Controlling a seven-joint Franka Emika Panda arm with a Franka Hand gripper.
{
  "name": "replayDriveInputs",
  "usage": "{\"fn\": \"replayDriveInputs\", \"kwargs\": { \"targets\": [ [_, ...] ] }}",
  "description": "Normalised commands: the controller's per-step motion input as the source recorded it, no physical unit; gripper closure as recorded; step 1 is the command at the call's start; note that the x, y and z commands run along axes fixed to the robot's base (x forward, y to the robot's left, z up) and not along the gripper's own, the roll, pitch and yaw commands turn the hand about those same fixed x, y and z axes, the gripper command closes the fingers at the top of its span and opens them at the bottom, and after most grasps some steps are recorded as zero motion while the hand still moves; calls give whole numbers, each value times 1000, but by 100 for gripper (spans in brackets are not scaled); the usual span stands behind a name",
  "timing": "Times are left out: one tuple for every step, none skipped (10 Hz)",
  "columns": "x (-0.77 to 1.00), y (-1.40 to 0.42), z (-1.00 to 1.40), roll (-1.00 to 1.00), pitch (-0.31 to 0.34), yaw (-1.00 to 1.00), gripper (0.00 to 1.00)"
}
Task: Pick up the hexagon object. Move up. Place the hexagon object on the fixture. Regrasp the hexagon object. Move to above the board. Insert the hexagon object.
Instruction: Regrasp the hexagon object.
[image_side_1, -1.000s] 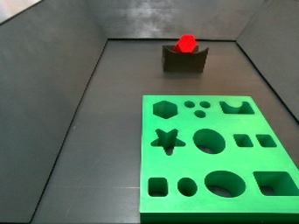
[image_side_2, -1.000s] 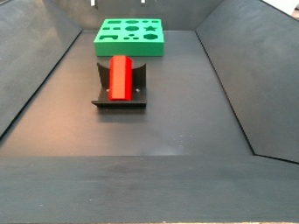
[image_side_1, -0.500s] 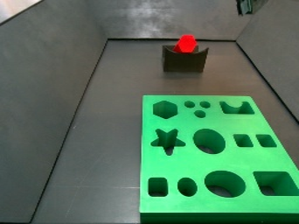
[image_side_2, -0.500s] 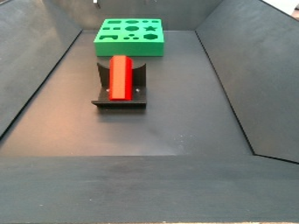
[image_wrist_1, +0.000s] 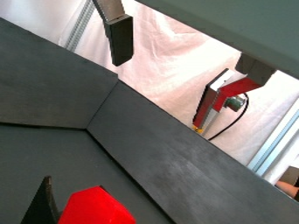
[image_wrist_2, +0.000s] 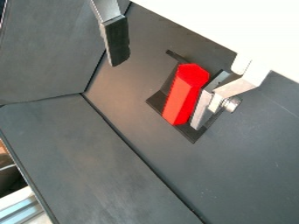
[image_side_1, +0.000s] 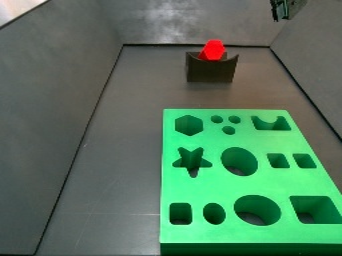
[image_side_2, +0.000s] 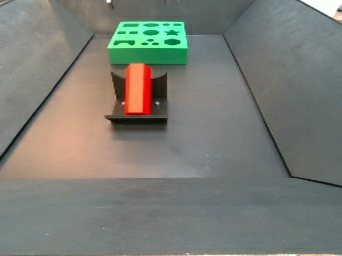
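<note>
in a wrist view the end effector (image_wrist_1: 181, 57) is hanging high with its jaws standing wide apart and nothing between them; one dark-padded finger (image_wrist_1: 118, 39) is showing near the frame's edge, and a corner of the hexagon object (image_wrist_1: 96, 207) is peeking in far below, well apart from the fingers.

in a wrist view the end effector (image_wrist_2: 170, 63) is gaping open and empty above the hexagon object (image_wrist_2: 181, 92), which is lying lengthwise in the notch of the fixture (image_wrist_2: 163, 103). the prism is looking like plain rigid plastic, likely light and stiff, with smooth faces that may be slippery; taking hold across two opposite flat sides near its middle seems safest.

in a side view the hexagon object (image_side_1: 213, 48) is sitting on top of the fixture (image_side_1: 211, 68) at the far end of the surface (image_side_1: 120, 150), with the board (image_side_1: 245, 180) lying nearer and well apart. only a sliver of the end effector (image_side_1: 281, 8) is showing at the upper edge. the steep enclosure walls are standing clear of the fixture's sides, and the approach is best made from above.

in a side view the hexagon object (image_side_2: 136, 88) is resting along the fixture (image_side_2: 139, 102), its far end pointing toward the board (image_side_2: 148, 44), which is standing just behind. the end effector is barely showing at the upper edge. bare surface (image_side_2: 174, 170) is lying open in front, giving free room.
</note>
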Motion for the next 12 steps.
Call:
{"fn": "replayDriveInputs", "kwargs": {
  "targets": [
    [214,-52,-31,174,29,165,0],
    [215,-51,-31,173,29,142,0],
    [215,-50,-31,173,29,131,0],
    [213,-49,-32,172,30,117,0],
    [212,-49,-33,171,32,113,0],
    [208,-48,-36,167,38,106,0],
    [205,-47,-38,163,42,102,0],
    [200,-47,-40,157,49,102,0],
    [196,-46,-40,153,53,103,0],
    [193,-45,-40,149,58,104,0],
    [191,-44,-39,148,60,105,0],
    [187,-43,-36,146,63,107,0]
  ]
}}
